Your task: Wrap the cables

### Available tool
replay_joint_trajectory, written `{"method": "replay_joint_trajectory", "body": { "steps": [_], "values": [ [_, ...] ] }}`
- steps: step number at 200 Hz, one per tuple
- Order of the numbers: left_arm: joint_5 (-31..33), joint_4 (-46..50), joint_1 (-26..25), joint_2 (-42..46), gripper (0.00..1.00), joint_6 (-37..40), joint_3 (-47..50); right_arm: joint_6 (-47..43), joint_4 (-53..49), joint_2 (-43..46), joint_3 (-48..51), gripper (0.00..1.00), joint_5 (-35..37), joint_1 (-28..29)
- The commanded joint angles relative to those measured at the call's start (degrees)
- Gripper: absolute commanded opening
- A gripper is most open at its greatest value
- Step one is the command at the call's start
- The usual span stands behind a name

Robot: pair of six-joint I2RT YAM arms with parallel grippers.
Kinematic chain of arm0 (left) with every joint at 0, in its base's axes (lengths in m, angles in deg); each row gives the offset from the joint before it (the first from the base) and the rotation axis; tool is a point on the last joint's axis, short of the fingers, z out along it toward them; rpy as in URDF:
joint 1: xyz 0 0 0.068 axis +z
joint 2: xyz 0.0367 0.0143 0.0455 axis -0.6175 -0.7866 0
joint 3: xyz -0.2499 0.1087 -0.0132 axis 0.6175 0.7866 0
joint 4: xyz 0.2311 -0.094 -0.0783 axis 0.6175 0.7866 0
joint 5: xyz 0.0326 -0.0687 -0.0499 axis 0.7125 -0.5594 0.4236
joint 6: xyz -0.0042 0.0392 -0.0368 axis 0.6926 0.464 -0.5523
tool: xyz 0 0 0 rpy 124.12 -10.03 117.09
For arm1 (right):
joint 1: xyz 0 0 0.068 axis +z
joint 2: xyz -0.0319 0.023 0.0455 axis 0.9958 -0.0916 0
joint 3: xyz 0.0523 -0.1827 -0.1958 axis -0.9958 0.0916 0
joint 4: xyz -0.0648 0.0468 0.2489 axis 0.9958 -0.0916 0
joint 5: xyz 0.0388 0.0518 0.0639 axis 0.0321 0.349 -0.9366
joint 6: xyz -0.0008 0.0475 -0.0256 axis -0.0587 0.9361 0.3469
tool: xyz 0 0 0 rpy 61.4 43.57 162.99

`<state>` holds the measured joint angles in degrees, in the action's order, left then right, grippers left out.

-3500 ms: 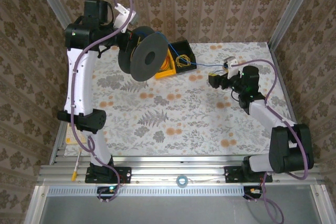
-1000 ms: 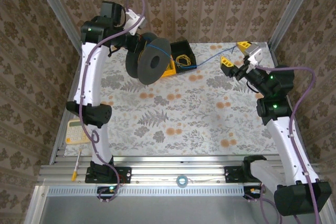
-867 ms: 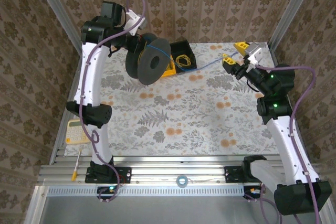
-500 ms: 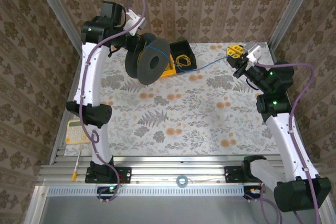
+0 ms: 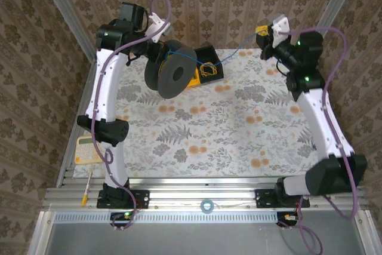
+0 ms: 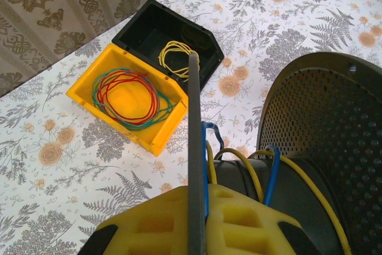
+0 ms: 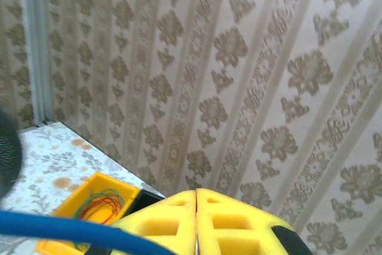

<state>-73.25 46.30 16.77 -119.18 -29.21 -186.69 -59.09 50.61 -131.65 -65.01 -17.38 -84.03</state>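
From overhead, the flowered table [image 5: 209, 129] and black spool [image 5: 170, 76] showed whole; the left wrist view added yellow cable [image 6: 242, 162] wound on the hub. Thin blue cable [image 7: 54, 226] hung slack from spool to the right gripper [image 5: 262, 31], pressed together on it; the left gripper [image 6: 196, 201] pinched the spool's rim.

spool [image 5: 173, 85]: no readable marking
yellow bin [image 6: 89, 85]: no label legible
calculator [image 5: 88, 149]: key legends too small to read
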Motion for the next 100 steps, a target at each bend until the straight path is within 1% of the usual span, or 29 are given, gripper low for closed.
{"method": "replay_joint_trajectory", "body": {
  "steps": [1, 15, 37, 57, 79, 91, 100],
  "values": [
    [-0.50, 0.80, -0.81, 3.25, 0.00, 2.40, 0.54, 0.85, -8.34, -7.95, -7.15, 0.00, 5.73, -0.75],
    [-0.45, 1.00, -0.92, 4.19, 0.00, 2.94, 1.79, 1.97, -11.81, -14.12, -13.67, 0.00, 7.30, -1.46],
    [-0.58, 2.18, -1.26, 5.25, 0.00, 3.79, 2.37, 2.86, -17.99, -23.68, -24.25, 0.00, 7.85, -2.68],
    [-0.90, 3.06, -2.05, 6.48, 0.00, 4.82, 2.91, 2.09, -26.90, -33.03, -36.19, 0.00, 9.25, -3.21],
    [-3.95, 3.48, -2.16, 7.97, 0.00, 5.92, 3.37, 0.70, -37.31, -42.82, -48.55, 0.00, 10.87, -3.37],
    [-4.74, 3.20, -2.09, 8.85, 0.00, 5.86, 3.16, -0.02, -41.80, -46.42, -52.55, 0.00, 11.25, -3.25],
    [-5.63, 3.05, -1.97, 9.45, 0.00, 5.86, 2.46, -0.74, -43.87, -47.99, -53.09, 0.00, 11.65, -2.96]
  ]
}}
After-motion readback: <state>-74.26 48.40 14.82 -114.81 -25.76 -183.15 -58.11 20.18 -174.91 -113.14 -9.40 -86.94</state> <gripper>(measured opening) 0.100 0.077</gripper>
